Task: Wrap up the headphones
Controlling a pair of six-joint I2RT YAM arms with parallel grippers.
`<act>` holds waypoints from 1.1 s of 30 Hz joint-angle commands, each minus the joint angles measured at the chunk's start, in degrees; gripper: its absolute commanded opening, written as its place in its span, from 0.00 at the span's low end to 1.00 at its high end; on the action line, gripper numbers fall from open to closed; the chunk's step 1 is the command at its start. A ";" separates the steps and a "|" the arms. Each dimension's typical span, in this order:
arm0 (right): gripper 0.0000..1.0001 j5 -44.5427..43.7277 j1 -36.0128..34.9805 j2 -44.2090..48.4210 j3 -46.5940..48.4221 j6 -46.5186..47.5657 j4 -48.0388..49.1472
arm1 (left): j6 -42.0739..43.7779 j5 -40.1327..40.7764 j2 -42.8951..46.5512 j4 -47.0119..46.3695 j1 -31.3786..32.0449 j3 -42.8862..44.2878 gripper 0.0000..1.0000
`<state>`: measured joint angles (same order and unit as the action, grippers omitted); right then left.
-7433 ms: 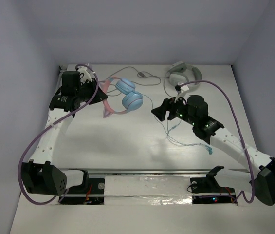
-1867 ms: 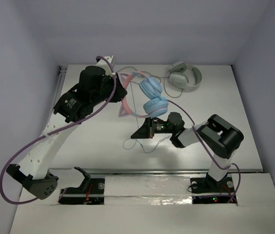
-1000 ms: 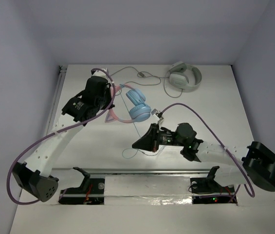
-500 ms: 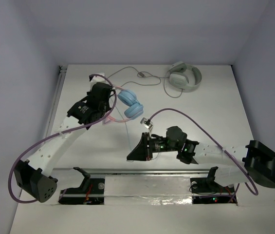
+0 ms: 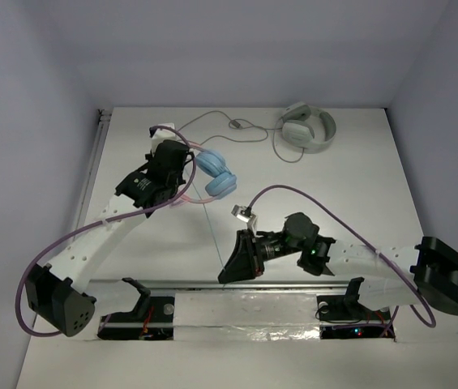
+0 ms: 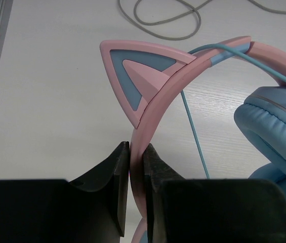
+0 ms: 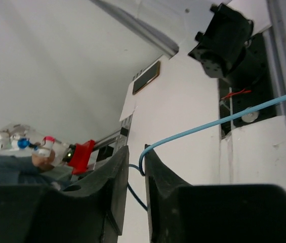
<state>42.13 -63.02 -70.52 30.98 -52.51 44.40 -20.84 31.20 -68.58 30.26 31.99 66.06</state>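
The headphones point(image 5: 215, 173) have light blue earcups and a pink headband with pointed ears point(image 6: 141, 76). They hang at the back left of the table. My left gripper point(image 5: 181, 178) is shut on the pink headband point(image 6: 155, 106), its jaws point(image 6: 136, 152) pressed flat on the band just below one ear. A blue earcup point(image 6: 274, 131) sits to the right of it. The thin light-blue cable point(image 5: 212, 231) runs from the headphones down to my right gripper point(image 5: 227, 272) near the front edge. In the right wrist view that gripper point(image 7: 136, 154) stands slightly open, and the cable point(image 7: 223, 120) hooks loosely over one fingertip.
White-grey headphones point(image 5: 306, 128) lie at the back right, and their grey cable point(image 5: 237, 126) trails left behind the blue pair. The same grey cable point(image 6: 168, 20) loops on the table beyond the pink ear. Arm mounts and slots point(image 7: 223, 40) line the near edge.
My right gripper has drawn the cable toward the near edge, and its jaws have closed from wide open to nearly shut. My left gripper carried the headphones a little toward the front, still gripping the headband.
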 commanded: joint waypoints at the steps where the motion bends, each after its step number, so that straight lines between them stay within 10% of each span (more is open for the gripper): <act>1: 0.23 7.00 -1.75 1.00 0.31 -1.45 4.73 | -0.69 0.88 1.95 -6.09 -0.08 0.73 0.00; 8: 0.00 6.58 -2.28 0.55 0.83 -0.67 1.49 | -0.34 -0.70 2.66 -6.62 -0.08 1.00 0.00; 13: 0.00 -6.42 -2.28 8.72 10.83 16.08 -33.76 | -0.43 -2.64 3.27 -5.92 0.44 -3.20 0.00; 19: 0.00 -24.97 -2.28 11.03 24.29 23.93 -53.24 | -1.13 -6.23 5.20 -4.95 0.97 -7.43 0.00; 33: 0.00 -50.65 7.21 -0.93 35.90 34.75 -59.16 | 0.89 -12.39 7.05 -1.70 5.45 -9.46 0.00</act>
<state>-1.50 -58.76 -71.90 62.28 -21.67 -14.06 -19.94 19.97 -63.31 29.95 37.12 56.71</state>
